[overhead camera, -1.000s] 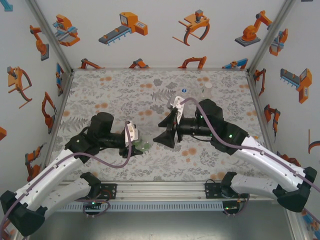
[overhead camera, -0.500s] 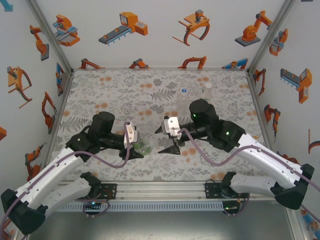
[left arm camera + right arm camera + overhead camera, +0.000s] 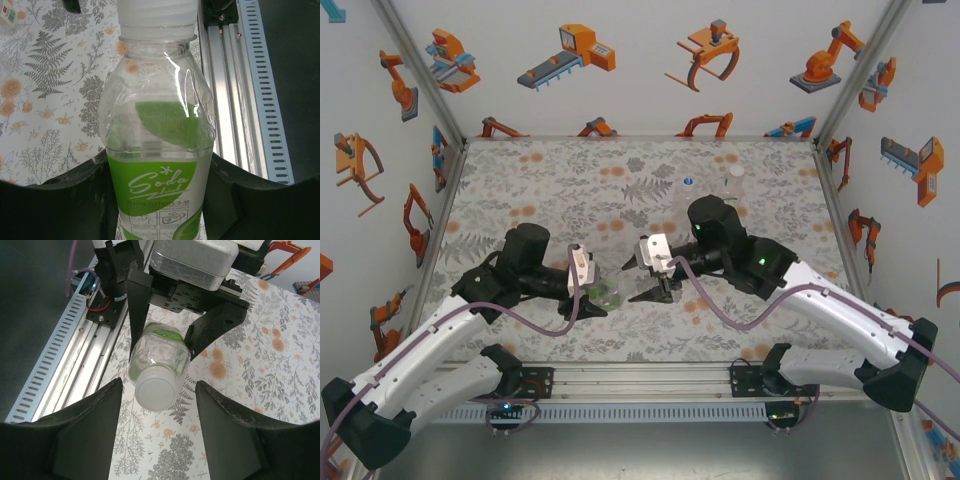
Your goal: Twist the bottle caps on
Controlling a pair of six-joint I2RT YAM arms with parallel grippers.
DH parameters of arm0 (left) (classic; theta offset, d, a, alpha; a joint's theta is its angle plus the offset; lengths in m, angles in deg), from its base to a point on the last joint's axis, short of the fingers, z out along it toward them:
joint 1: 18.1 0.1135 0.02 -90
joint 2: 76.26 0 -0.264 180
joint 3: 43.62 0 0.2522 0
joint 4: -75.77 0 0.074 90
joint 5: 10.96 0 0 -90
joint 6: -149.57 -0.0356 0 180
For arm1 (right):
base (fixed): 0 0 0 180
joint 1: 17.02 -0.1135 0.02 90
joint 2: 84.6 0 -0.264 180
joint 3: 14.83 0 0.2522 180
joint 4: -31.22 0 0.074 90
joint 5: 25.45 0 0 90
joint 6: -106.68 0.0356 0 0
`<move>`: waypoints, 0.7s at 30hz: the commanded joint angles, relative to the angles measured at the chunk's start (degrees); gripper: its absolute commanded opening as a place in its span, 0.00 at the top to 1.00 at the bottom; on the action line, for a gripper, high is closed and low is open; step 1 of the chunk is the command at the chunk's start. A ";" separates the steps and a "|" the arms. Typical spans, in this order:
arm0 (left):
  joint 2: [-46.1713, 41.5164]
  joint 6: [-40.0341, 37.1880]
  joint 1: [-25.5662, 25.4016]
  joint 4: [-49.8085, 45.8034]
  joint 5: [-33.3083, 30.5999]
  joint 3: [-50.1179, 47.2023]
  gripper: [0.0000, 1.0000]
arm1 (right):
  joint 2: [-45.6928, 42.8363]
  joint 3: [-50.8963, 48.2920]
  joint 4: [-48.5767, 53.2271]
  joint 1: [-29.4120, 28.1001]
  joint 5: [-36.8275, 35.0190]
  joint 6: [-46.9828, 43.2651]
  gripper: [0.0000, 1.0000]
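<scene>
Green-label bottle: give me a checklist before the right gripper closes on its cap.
1. Hold: left gripper shut on bottle: ok.
2. Seating: cap sits on the neck: ok.
3. Tightness of cap: cannot tell.
4. Opening: right gripper open: ok.
5. Alignment: cap centred between its fingers, gaps on both sides: ok.
6. Reach: fingers far enough forward over cap: cannot tell.
</scene>
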 commanded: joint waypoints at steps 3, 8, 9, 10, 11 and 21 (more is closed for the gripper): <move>0.00 -1.30 -0.16 -0.79 2.15 1.85 1.00 | 0.23 0.73 -1.82 -0.16 1.99 -1.04 0.48; -0.12 -1.33 -0.17 -0.75 2.17 1.94 1.00 | 0.16 0.56 -1.92 -0.17 1.65 -0.96 0.50; -0.17 -1.33 -0.22 -0.80 2.22 1.94 1.00 | 0.16 0.39 -1.99 -0.21 1.62 -0.96 0.50; -0.17 -1.30 -0.21 -0.80 2.15 1.95 1.00 | 0.17 0.36 -1.99 -0.19 1.52 -0.95 0.50; -0.24 -1.34 -0.21 -0.80 2.22 1.94 1.00 | 0.24 0.27 -1.99 -0.14 1.46 -0.86 0.50; -0.22 -1.40 -0.16 -0.80 2.17 2.12 1.00 | 0.69 -0.28 -2.48 -0.25 3.36 0.51 0.51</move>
